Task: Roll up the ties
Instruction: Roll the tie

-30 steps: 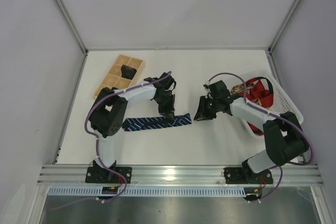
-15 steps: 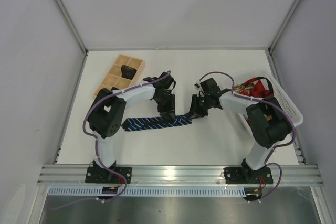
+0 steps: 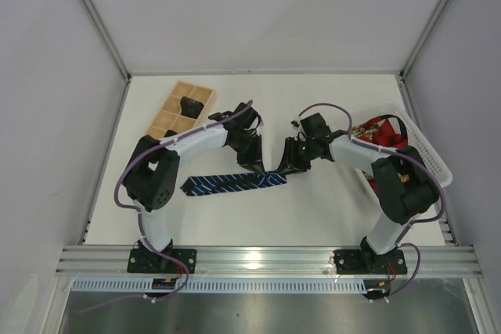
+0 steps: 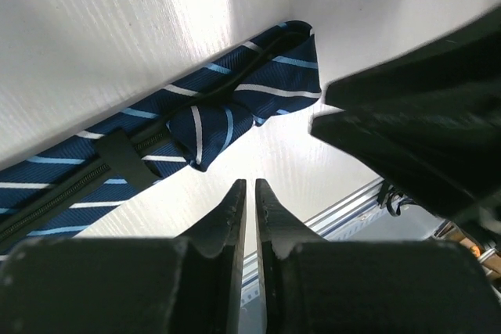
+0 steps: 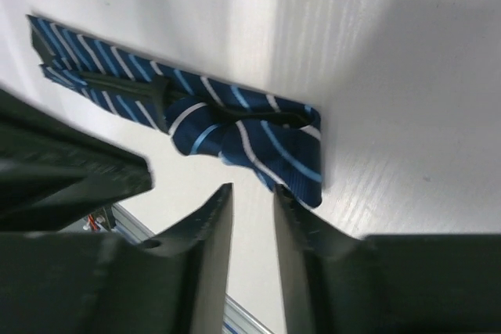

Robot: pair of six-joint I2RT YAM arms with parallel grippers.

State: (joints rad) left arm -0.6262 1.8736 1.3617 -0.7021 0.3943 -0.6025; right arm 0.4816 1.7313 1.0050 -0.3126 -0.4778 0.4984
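Note:
A navy tie [image 3: 227, 183] with thin pale diagonal stripes lies flat on the white table, its folded end to the right. It shows in the left wrist view [image 4: 196, 127] and the right wrist view [image 5: 235, 134]. My left gripper [image 3: 256, 167] hovers just behind the tie's right part; its jaws [image 4: 250, 187] are shut and empty. My right gripper [image 3: 286, 165] is at the tie's right end, narrowly open [image 5: 252, 192], with one fingertip [image 5: 283, 193] at the fabric's edge. A dark rolled tie [image 3: 190, 105] sits in a wooden box. Red and gold ties [image 3: 381, 134] lie in a basket.
The wooden compartment box [image 3: 168, 119] stands at the back left. The white plastic basket [image 3: 427, 154] stands at the right edge. Both gripper heads are close together over the tie's right end. The metal rail [image 3: 266, 258] runs along the near edge.
My right gripper has moved slightly left at the tie's right end. My left gripper has shifted slightly back, its arm bending more. The tie has barely moved.

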